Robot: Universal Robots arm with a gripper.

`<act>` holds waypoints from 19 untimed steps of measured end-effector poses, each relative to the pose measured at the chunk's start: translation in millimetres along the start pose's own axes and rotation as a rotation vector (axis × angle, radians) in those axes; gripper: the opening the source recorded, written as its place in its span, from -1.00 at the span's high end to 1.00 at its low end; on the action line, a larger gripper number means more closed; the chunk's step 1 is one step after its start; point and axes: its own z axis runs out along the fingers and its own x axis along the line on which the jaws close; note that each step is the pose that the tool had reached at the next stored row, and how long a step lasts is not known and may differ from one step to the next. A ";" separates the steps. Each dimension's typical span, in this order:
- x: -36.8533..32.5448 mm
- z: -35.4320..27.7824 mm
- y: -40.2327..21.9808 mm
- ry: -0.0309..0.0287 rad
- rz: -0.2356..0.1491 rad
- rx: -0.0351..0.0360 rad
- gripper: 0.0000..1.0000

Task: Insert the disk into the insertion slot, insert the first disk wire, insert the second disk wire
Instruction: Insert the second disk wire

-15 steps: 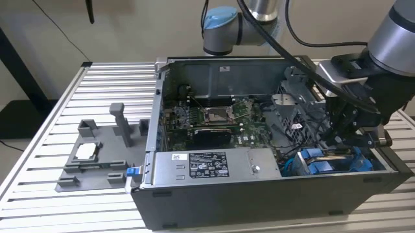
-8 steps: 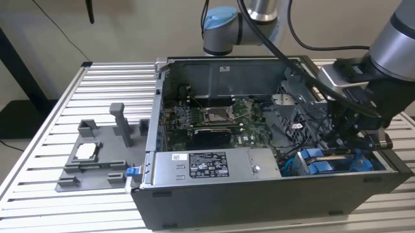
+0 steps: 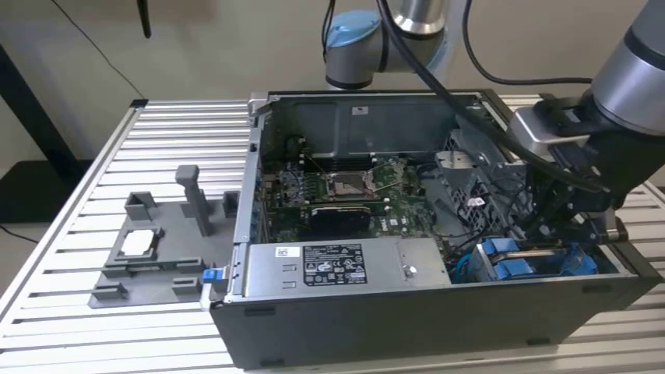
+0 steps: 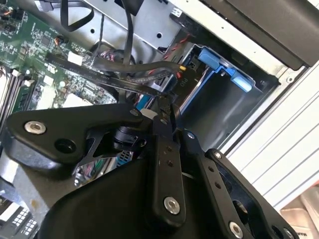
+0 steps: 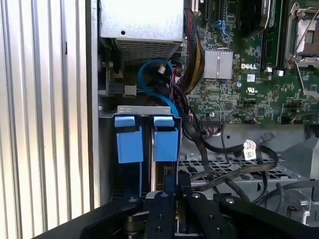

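Note:
The insertion slot (image 3: 540, 261) is the dark metal cage in the open computer case, on the exterior view's right. Blue carrier tabs (image 5: 128, 144) stick out of the slot, and the disk's body is mostly hidden inside the slot. My gripper (image 5: 172, 191) reaches down into the case right at the cage. Its fingers (image 4: 167, 144) stand close together, pinched on the end of a black disk wire (image 4: 124, 77). That wire curves away over the motherboard (image 5: 239, 94). A second black wire (image 5: 234, 149) with a white tag lies beside it.
The grey labelled power-supply box (image 3: 332, 269) fills the case's front. A grey plastic fixture tray (image 3: 146, 265) sits on the slatted table (image 3: 62, 234) at the exterior view's left. A blue cable loop (image 5: 149, 79) and bundled wires crowd the space by the cage.

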 end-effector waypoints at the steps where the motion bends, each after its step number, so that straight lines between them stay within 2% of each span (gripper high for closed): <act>1: 0.0 0.3 0.0 0.0004 0.002 0.0002 0.69; 4: 0.1 0.9 -0.2 0.0035 0.007 0.0009 0.69; 9: 0.2 1.2 -0.4 0.0220 0.013 0.0018 0.69; 11: 0.3 2.6 -0.4 0.0269 0.019 0.0024 0.69; 19: 1.0 7.4 0.9 0.0278 0.028 0.0037 0.69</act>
